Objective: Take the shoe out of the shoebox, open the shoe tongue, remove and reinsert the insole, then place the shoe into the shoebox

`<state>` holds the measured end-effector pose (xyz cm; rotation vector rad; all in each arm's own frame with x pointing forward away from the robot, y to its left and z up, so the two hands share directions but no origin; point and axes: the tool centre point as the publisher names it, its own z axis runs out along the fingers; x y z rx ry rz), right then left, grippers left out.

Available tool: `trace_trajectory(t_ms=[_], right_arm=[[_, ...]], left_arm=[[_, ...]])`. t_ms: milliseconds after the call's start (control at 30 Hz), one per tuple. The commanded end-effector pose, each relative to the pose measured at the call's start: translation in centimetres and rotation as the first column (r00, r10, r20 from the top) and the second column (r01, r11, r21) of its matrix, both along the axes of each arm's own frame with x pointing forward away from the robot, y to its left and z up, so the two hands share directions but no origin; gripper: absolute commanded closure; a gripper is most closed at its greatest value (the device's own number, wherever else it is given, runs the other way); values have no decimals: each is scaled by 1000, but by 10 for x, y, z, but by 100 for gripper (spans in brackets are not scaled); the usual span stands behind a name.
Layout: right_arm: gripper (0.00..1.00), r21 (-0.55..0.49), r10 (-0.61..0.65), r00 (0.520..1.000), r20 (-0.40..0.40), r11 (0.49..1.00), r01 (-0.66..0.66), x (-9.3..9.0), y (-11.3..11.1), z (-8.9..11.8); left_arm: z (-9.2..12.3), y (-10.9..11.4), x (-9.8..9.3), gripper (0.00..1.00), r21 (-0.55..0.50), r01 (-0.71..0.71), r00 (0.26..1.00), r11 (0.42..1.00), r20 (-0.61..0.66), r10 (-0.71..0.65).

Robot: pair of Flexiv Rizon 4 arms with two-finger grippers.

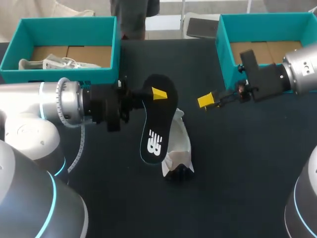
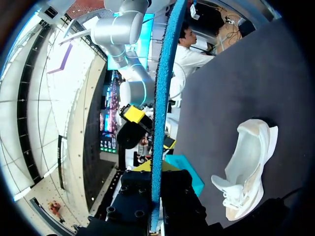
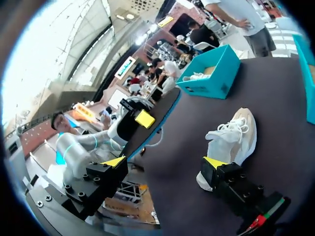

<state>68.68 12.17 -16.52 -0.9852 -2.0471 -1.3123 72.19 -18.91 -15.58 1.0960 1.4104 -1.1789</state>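
Note:
My left gripper (image 1: 157, 94) is shut on the toe end of a black insole (image 1: 154, 130) with a white logo, holding it in the air above the table. In the left wrist view the insole (image 2: 160, 93) runs edge-on out from between the fingers. The white shoe (image 1: 179, 148) lies on the dark table just under and right of the insole, opening facing up (image 2: 246, 164). Right of the insole hangs my right gripper (image 1: 207, 101), open and holding nothing. In the right wrist view its two yellow tips (image 3: 165, 162) stand wide apart, the shoe (image 3: 231, 137) ahead of them.
A teal shoebox (image 1: 106, 49) at the back left holds another white shoe (image 1: 49, 63). A second teal shoebox (image 1: 224, 47) stands at the back right behind my right arm. Dark cloth covers the table (image 1: 237, 168).

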Motion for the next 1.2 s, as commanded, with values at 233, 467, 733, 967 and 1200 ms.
trace_trajectory(t_ms=[233, 467, 733, 967, 1200], right_arm=[[0, -186, 206, 924, 322, 971, -151, 2, 1, 5], [0, -413, 323, 788, 525, 906, -96, 13, -14, -19], [0, -541, 449, 714, 538, 833, -116, 19, -15, -33], [0, -541, 449, 714, 538, 833, -116, 19, -15, -33], [0, -575, 477, 678, 560, 812, -96, 21, -19, -43]], left_arm=[[-1, -1, -1, 100, -1, -3, 1000, 1000, 2, 3], [-1, -1, -1, 100, -1, -3, 1000, 1000, 2, 3], [-1, -1, -1, 100, -1, -3, 1000, 1000, 2, 3], [-1, -1, -1, 100, -1, -3, 1000, 1000, 2, 3], [-17, 2, -24, 100, -7, 17, 998, 1000, -67, -17]])
